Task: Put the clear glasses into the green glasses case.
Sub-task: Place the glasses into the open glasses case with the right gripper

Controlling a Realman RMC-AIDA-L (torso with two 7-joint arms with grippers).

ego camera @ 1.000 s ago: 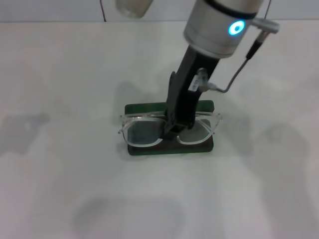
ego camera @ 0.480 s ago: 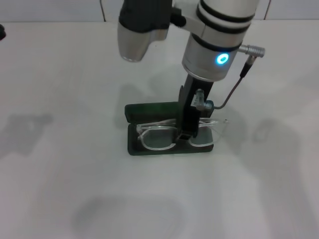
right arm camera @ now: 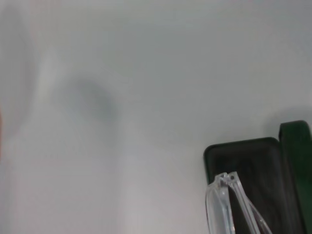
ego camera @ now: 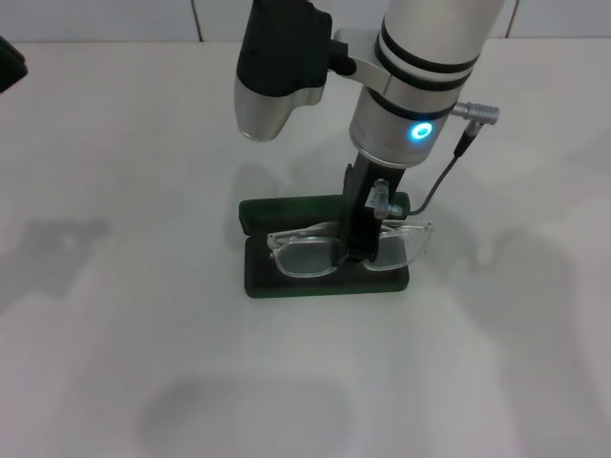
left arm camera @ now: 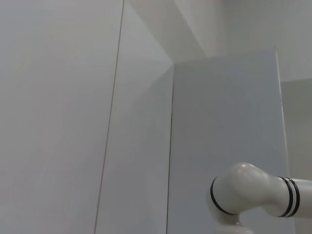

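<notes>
The green glasses case [ego camera: 323, 284] lies open in the middle of the white table, its lid [ego camera: 286, 210] raised at the far side. The clear glasses [ego camera: 305, 256] rest level over the case's dark inside, lenses facing me. My right gripper [ego camera: 355, 254] comes straight down from above and is shut on the clear glasses at the bridge. In the right wrist view one end of the clear glasses [right arm camera: 220, 204] hangs over the dark lining of the green glasses case [right arm camera: 258, 168]. My left gripper is out of view; its wrist camera faces a wall.
The white table [ego camera: 124, 315] spreads around the case on all sides. A dark object [ego camera: 8, 62] shows at the far left edge. The right arm's forearm and camera housing [ego camera: 282, 67] hang over the case's far side.
The right gripper has come down with the clear glasses, from above the case's front edge to just above its open tray. The arm has shifted slightly.
</notes>
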